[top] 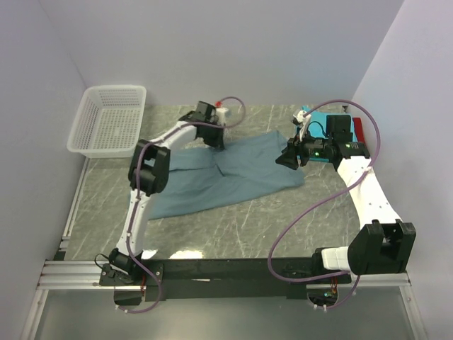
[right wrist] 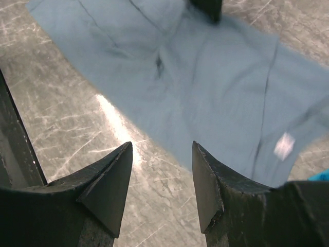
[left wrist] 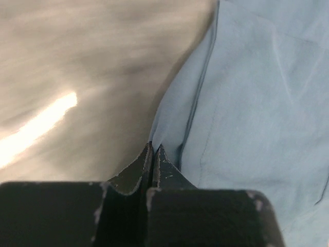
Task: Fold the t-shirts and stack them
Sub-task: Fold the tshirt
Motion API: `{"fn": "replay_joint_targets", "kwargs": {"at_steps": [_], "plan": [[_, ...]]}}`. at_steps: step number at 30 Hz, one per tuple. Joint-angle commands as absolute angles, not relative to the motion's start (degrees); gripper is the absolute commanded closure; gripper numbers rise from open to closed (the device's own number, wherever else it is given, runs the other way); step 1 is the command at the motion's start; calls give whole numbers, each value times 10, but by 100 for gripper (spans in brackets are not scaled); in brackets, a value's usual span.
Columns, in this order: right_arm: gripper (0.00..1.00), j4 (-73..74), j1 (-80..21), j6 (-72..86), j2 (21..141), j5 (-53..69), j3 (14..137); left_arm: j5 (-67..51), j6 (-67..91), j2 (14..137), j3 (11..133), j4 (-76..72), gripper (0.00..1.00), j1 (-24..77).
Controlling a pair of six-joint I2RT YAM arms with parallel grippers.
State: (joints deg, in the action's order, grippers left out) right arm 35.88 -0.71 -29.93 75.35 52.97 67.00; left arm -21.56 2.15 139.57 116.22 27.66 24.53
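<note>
Spread rumpled across the middle of the marbled desk [top: 233, 227]: a large grey-blue shirt [top: 233, 177], flat apart from a few creases. At its far edge, the left claw [top: 216, 139], tips [left wrist: 139, 167] pressed together in the wrist view and clamped on a hemmed fold of that cloth. Above the shirt's right end, the right claw [top: 287, 157], tips [right wrist: 110, 180] spread apart with nothing between them, clear of the cloth. Just behind it, near the right wall, a folded turquoise shirt [top: 320, 115] with a red shirt [top: 358, 127] beside it. In the far left corner, close to the grey-blue shirt's left end, a white mesh basket [top: 81, 127].
</note>
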Motion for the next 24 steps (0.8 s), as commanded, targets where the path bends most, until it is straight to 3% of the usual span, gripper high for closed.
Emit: {"fn": "replay_joint_targets", "kwargs": {"at_steps": [1, 6, 9, 11, 12, 15, 20, 24], "plan": [[43, 363, -4, -309, 756, 534, 668, -145, 124, 1349, 1138, 235, 100, 149], [43, 374, -3, -317, 766, 531, 671, -85, 198, 1392, 1214, 260, 100, 116], [43, 381, -4, -340, 772, 527, 667, -123, 206, 1399, 1246, 263, 97, 108], [43, 374, -9, -352, 772, 523, 653, -141, 206, 1384, 1258, 250, 77, 109], [43, 371, -11, -366, 769, 516, 647, -147, 207, 1352, 1245, 241, 59, 109], [43, 338, -75, -402, 757, 472, 616, -147, 207, 1253, 1181, 194, 37, 109], [36, 262, -241, -491, 728, 346, 550, -70, 186, 1057, 1033, 151, 31, 109], [21, 154, -360, -621, 745, 286, 521, 21, 180, 815, 811, 95, 18, 107]]}}
